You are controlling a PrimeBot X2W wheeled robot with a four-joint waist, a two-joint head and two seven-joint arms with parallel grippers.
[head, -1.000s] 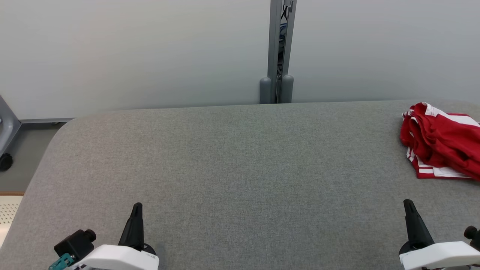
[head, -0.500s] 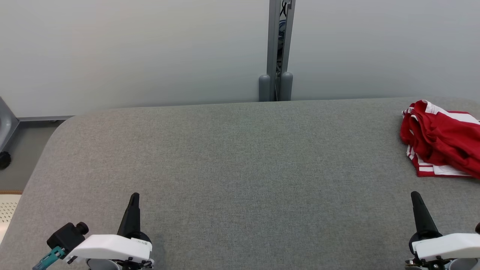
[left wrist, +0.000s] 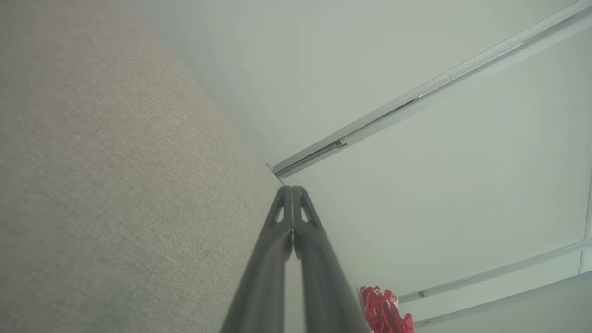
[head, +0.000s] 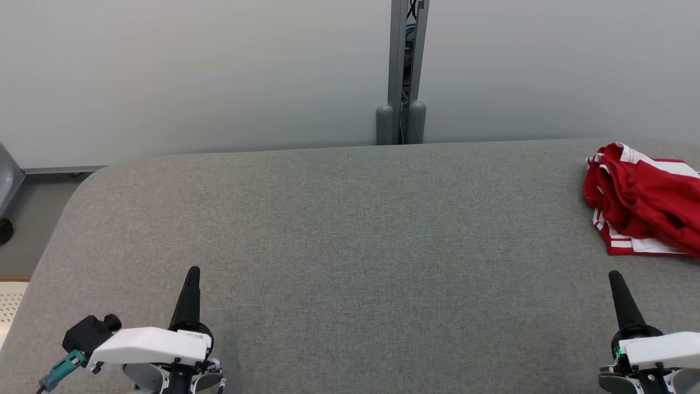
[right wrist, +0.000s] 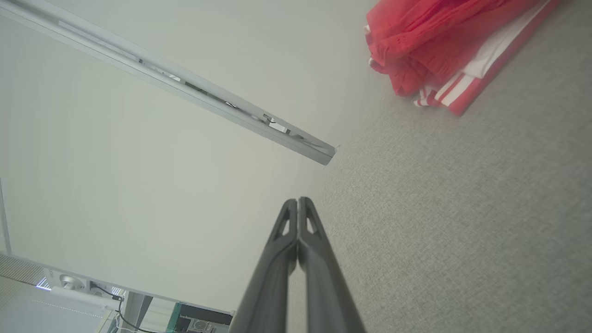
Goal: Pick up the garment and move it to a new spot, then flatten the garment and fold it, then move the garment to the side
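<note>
Sitting pretty bunched up at far right of grey padded table (head: 350, 230), red garment (head: 645, 200) with white stripes, running off right edge of head view, lying clear of both grippers. Left gripper (head: 192, 272) hovering over near-left part of table, fingers pressed together, holding nothing. Right gripper (head: 614, 276) hovering near-right, also pinched closed and empty, garment lying ahead of it, well apart. Both pointing toward pale wall (head: 164, 71), grey post (head: 402, 71) standing behind table's far edge
</note>
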